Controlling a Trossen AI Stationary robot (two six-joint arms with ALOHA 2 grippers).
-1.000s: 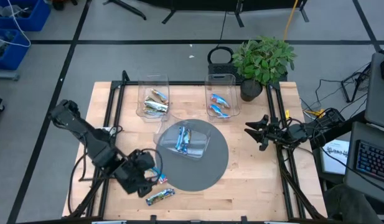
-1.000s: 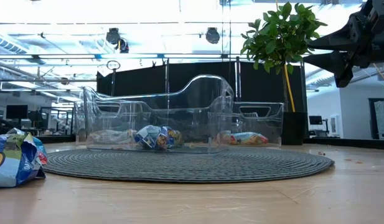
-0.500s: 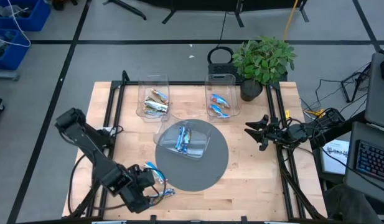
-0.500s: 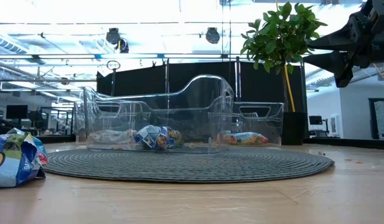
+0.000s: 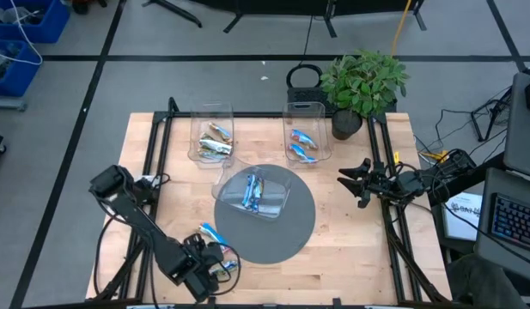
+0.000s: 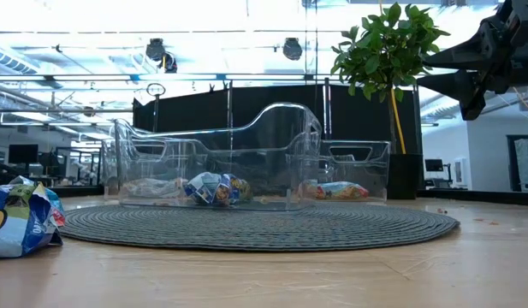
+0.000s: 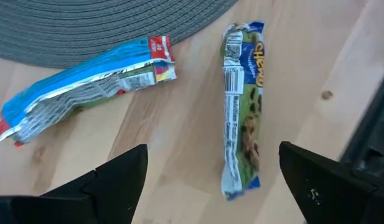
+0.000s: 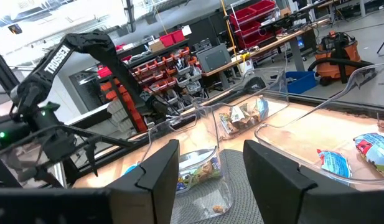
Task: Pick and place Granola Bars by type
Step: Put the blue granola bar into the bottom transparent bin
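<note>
Two granola bars lie flat on the wood near the table's front left. One is bright blue with red ends (image 7: 86, 81) (image 5: 211, 233), at the edge of the round grey mat (image 5: 286, 232). The other is blue-green with white print (image 7: 241, 112) (image 5: 227, 266). My left gripper (image 7: 213, 186) (image 5: 203, 269) is open above the blue-green bar, a finger on either side of one end, touching nothing. My right gripper (image 5: 355, 182) (image 6: 495, 47) is open and empty, raised at the table's right.
Three clear bins hold bars: tan ones at the far left (image 5: 211, 137), bright blue ones at the far right (image 5: 305, 137), and silvery-blue ones in the bin on the mat (image 5: 252, 190). A potted plant (image 5: 363, 81) stands at the far right corner. The table's front edge is close to my left gripper.
My left gripper has gone toward the table's near edge, from beside the bright blue bar to over the blue-green bar. Both bars have stayed where they were. My right arm has kept still.
</note>
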